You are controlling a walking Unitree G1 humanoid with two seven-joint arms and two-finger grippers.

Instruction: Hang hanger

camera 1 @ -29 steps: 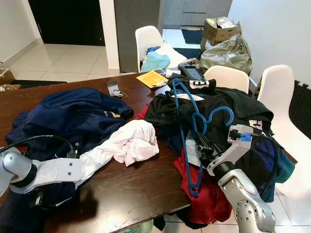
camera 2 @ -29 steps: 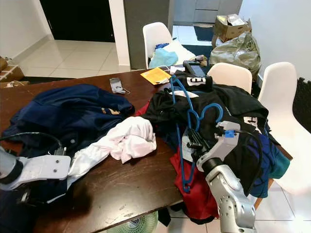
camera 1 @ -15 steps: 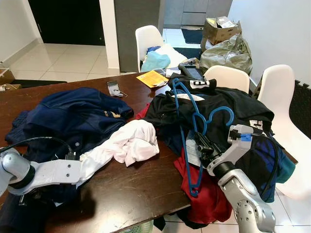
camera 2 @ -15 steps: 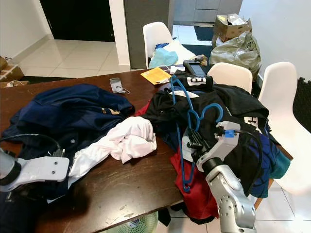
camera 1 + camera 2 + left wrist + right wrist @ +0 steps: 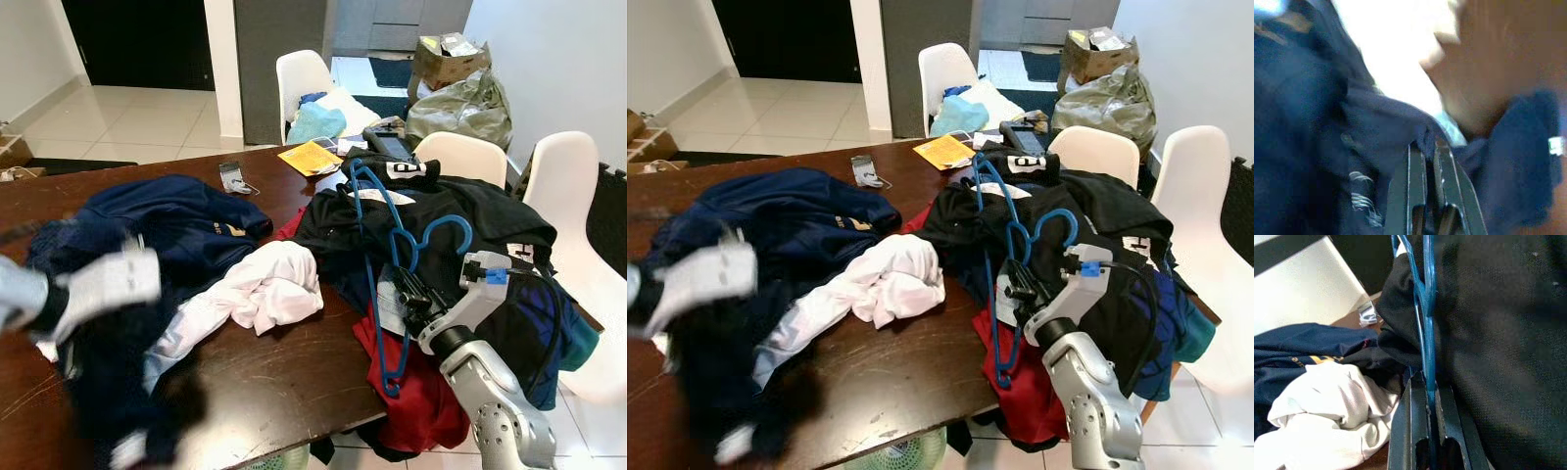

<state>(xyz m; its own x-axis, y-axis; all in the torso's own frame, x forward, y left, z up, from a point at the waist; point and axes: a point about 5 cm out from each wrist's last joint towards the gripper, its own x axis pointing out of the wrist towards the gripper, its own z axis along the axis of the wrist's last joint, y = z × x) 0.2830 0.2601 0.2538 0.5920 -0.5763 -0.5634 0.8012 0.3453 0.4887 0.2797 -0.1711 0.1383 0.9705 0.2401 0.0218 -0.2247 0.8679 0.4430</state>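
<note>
1. The right gripper [image 5: 1427, 390] is clamping the blue hanger [image 5: 380, 257], whose long axis is running straight away from the fingers across the black clothes [image 5: 460, 211].
2. The left gripper [image 5: 1428, 147], well left of the hanger, is pinching the navy garment [image 5: 167, 225], now lifted and blurred, unlike a second ago.

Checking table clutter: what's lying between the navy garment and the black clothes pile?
In the left eye view, a crumpled white garment lies on the brown table between the navy garment and the black clothes pile, touching both.
</note>
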